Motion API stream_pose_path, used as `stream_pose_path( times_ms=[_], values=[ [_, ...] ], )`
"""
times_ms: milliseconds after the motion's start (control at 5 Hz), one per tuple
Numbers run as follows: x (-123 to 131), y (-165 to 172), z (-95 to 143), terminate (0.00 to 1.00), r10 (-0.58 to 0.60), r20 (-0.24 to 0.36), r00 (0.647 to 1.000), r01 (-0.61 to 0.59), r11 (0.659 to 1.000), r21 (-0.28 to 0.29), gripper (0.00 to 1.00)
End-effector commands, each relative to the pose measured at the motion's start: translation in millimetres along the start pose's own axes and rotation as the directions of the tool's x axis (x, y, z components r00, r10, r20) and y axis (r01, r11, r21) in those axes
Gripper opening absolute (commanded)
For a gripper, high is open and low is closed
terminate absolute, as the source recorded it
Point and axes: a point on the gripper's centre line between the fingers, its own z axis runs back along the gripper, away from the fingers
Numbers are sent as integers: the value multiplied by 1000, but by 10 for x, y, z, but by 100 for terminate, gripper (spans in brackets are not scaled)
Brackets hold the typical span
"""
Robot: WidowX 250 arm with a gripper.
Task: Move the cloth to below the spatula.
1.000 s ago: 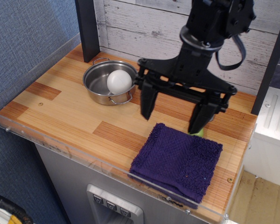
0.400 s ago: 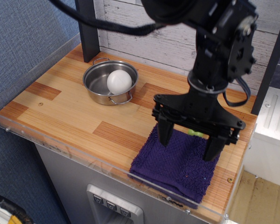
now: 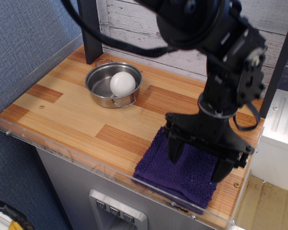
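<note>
The dark purple cloth (image 3: pixel 182 175) lies flat at the front right of the wooden counter, near the clear front rail. My black gripper (image 3: pixel 198 165) hangs directly over it, open, with one finger (image 3: pixel 174 149) near the cloth's left part and the other (image 3: pixel 223 168) near its right edge, both low at the cloth's surface. Whether they touch it I cannot tell. The spatula is hidden behind my arm.
A steel pot (image 3: pixel 113 85) holding a white egg-shaped ball (image 3: pixel 122 83) stands at the back left. A dark post (image 3: pixel 90 29) rises behind it. A clear acrylic rail (image 3: pixel 110 170) runs along the front edge. The white plank wall (image 3: pixel 149 28) is at the back.
My gripper moved forward and down from behind the cloth to over it, staying open. The green spatula handle seen earlier is now covered by the arm. The cloth has not moved.
</note>
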Motion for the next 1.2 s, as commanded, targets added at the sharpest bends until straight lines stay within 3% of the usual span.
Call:
stream_pose_path(
  times_ms=[0,200,600,1000],
  values=[
    [-173,-48,-345,0,-28,-34,999,27,1000,-16,100],
    [-276,-18,-459,0,-46,-71,996,44,999,-22,100],
    [-475,458,-308,0,66,-53,996,-67,998,-10,100],
    [-632,834,-135,0,151,-14,988,-152,987,-43,100]
  ],
)
